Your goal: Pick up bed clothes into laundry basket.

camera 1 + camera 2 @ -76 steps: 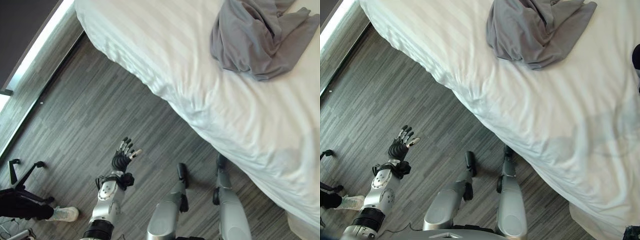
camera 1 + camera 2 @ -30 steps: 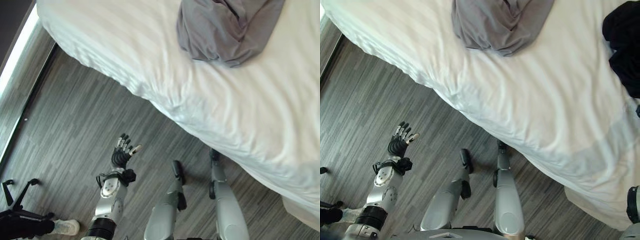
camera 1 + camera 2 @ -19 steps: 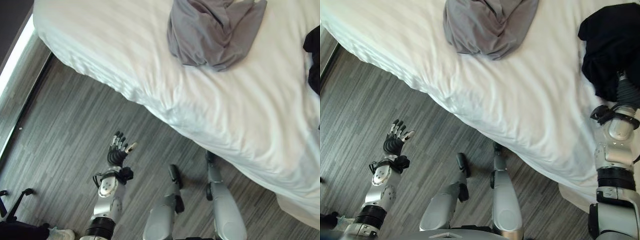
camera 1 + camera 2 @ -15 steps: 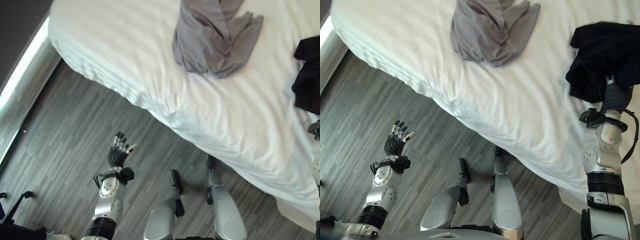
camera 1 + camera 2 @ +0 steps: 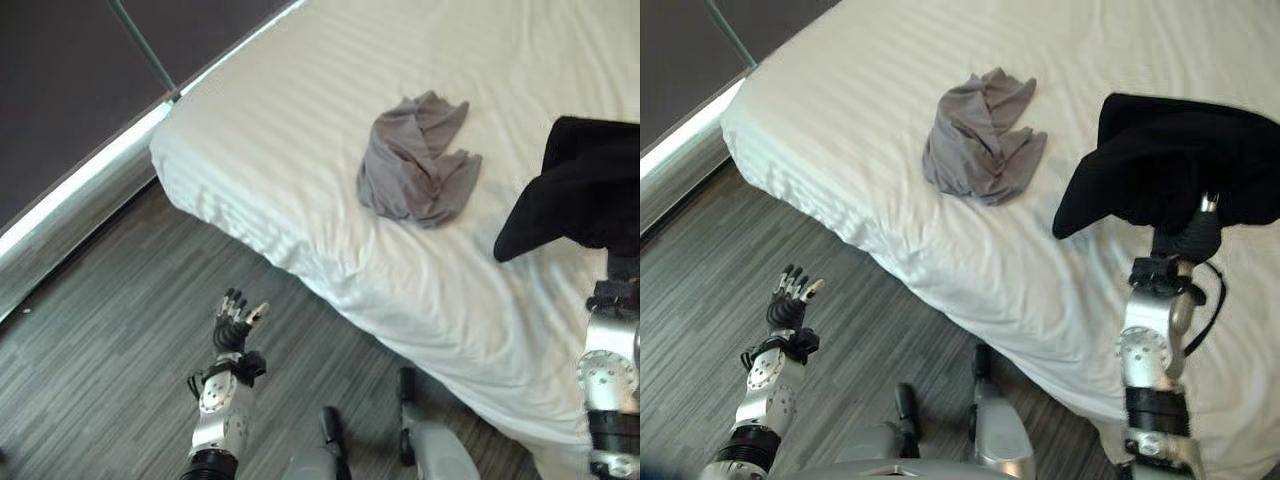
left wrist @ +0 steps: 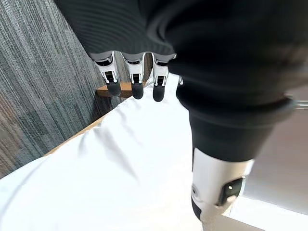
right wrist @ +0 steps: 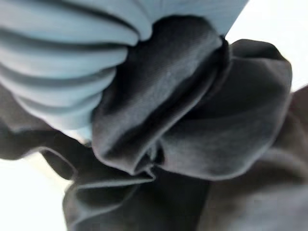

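Right hand (image 5: 1188,238) buried in black garment (image 5: 1170,170) raised over bed (image 5: 840,100), grip unreadable; left hand (image 5: 790,296) spread above floor; grey garment (image 5: 980,135) on bed; risk: loose bunched cloth slips, no basket visible.

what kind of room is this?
Probably a bedroom or hotel room: a bed with white striped sheets, a grey garment on it and a black garment held above it, and wood-look plank flooring.

Left hand (image 5: 790,297) open, fingers straight.
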Motion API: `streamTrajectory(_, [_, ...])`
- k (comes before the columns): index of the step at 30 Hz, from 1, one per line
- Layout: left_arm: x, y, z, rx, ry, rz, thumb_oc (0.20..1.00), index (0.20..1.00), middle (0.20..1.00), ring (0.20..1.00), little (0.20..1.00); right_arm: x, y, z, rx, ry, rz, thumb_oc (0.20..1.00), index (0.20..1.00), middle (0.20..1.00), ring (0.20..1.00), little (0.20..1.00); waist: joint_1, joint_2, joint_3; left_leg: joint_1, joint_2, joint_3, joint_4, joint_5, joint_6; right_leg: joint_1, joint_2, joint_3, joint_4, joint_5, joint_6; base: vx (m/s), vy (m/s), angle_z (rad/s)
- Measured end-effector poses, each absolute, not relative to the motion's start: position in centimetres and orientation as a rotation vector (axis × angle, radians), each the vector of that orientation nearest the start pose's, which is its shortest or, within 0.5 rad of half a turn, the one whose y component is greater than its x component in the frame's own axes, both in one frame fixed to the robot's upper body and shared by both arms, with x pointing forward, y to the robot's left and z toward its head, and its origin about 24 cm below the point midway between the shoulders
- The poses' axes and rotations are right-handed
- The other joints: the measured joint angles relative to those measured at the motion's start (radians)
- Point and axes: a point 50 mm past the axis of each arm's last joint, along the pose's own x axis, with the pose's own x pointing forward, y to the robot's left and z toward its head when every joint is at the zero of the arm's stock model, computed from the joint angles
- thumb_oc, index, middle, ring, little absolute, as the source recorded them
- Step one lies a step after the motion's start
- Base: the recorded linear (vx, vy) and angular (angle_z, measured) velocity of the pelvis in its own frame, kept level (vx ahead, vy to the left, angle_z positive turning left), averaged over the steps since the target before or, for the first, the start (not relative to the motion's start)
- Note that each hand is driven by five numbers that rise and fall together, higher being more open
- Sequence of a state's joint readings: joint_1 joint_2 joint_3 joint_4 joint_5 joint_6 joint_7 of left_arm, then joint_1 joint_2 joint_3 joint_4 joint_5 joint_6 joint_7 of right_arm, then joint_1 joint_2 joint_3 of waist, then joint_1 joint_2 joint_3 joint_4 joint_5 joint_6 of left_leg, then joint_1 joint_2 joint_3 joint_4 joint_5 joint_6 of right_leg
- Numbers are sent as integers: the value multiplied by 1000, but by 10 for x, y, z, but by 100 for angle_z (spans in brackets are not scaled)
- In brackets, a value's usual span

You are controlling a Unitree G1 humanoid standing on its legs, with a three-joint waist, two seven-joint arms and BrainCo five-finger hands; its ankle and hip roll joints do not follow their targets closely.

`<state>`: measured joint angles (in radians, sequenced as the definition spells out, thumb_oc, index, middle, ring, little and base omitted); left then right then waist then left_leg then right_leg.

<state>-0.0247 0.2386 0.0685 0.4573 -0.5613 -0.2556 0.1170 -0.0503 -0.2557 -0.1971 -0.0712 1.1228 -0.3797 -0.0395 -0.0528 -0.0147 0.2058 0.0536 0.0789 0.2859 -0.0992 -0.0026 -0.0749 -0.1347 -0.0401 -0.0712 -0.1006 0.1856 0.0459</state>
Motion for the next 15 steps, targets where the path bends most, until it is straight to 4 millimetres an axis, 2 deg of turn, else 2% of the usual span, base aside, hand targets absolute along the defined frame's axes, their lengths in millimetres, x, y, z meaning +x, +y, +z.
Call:
streamTrajectory(2, [233, 246, -23, -284, 147, 390, 1000, 1000, 1000, 1000, 1000, 234, -257, 80, 955, -505, -345, 200, 200, 200, 200, 200, -2, -4, -30, 21, -1, 1, 0, -6, 2, 18, -1, 2, 0, -3, 1, 50, 34, -4])
streamTrajectory(4, [231, 247, -25, -279, 159, 396, 1000, 1000, 1000, 1000, 1000, 229, -256, 62, 996, -458, -399, 200, 200, 200, 200, 200, -3, -2, -47, 20, -2, 2, 0, -13, 6, 19, -2, 6, 0, -3, 2, 58, 32, -5])
streamTrajectory(6, [223, 248, -33, -277, 190, 417, 1000, 1000, 1000, 1000, 1000, 217, -257, 16, 1027, -320, -558, 200, 200, 200, 200, 200, -4, 5, -70, 23, -3, 2, 0, -13, 8, 19, -3, 8, 0, -4, 1, 59, 29, -1])
streamTrajectory(9, [218, 245, -41, -294, 221, 430, 1000, 1000, 1000, 1000, 1000, 204, -252, -20, 1150, -231, -720, 200, 200, 200, 200, 200, -4, 27, -79, 22, -3, 3, 0, -11, 10, 17, -2, 10, 0, -3, 2, 35, 14, -2])
streamTrajectory(12, [216, 241, -44, -304, 231, 429, 1000, 1000, 1000, 1000, 1000, 201, -251, -25, 1144, -185, -718, 200, 200, 200, 200, 200, -16, 41, -87, 22, -2, 5, 0, -10, 11, 17, 0, 12, 0, -2, 3, 4, 3, -1])
streamTrajectory(15, [216, 241, -44, -304, 229, 428, 1000, 1000, 1000, 1000, 1000, 206, -257, -10, 1108, -226, -662, 200, 200, 200, 200, 200, -24, 44, -89, 25, 1, 10, 0, -10, 11, 17, 4, 18, 0, -3, 2, 23, -10, -5])
